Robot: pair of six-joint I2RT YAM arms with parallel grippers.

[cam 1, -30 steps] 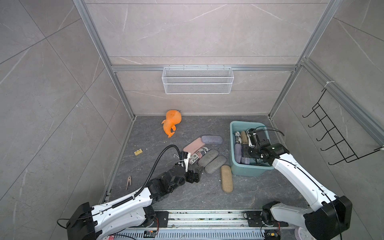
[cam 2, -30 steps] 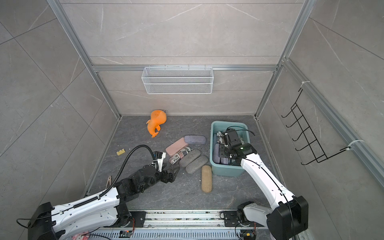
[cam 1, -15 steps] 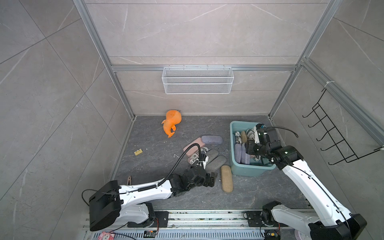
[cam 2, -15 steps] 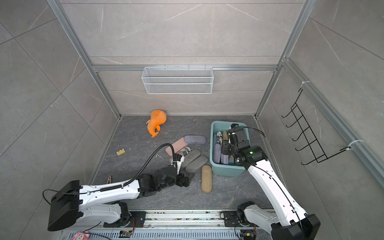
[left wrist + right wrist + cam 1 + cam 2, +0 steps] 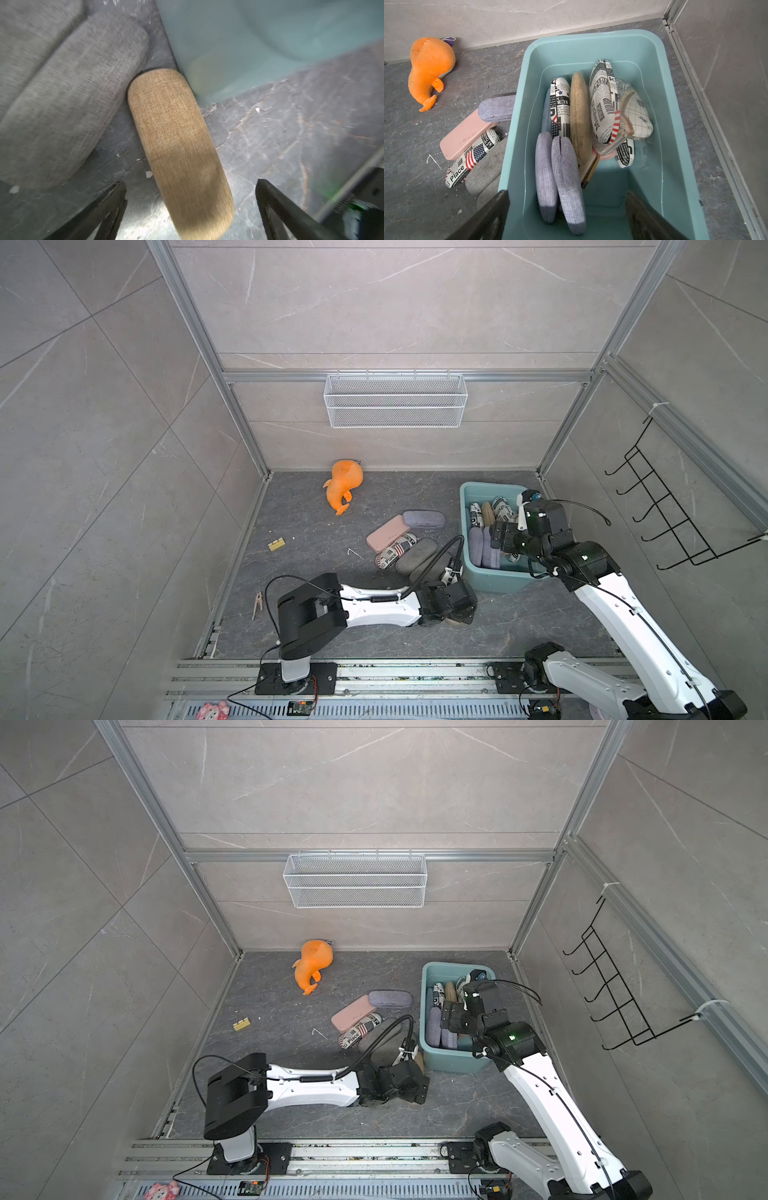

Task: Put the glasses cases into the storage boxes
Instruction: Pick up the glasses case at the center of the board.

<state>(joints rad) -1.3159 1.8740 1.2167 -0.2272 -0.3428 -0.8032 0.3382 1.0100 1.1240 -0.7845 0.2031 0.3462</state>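
Looking in a top view, you find the left gripper (image 5: 457, 610) low beside the tub (image 5: 490, 485) and the right gripper (image 5: 496, 539) above its inside. In the left wrist view the fingers (image 5: 108, 207) stand spread astride the tan case (image 5: 176, 135), not touching it. Centre over its middle, lower, then close across its narrow width. It is woven, rounded and flat on the floor, with one end against the tub. In the right wrist view the jaws gape empty over cases (image 5: 566, 176) packed on edge.
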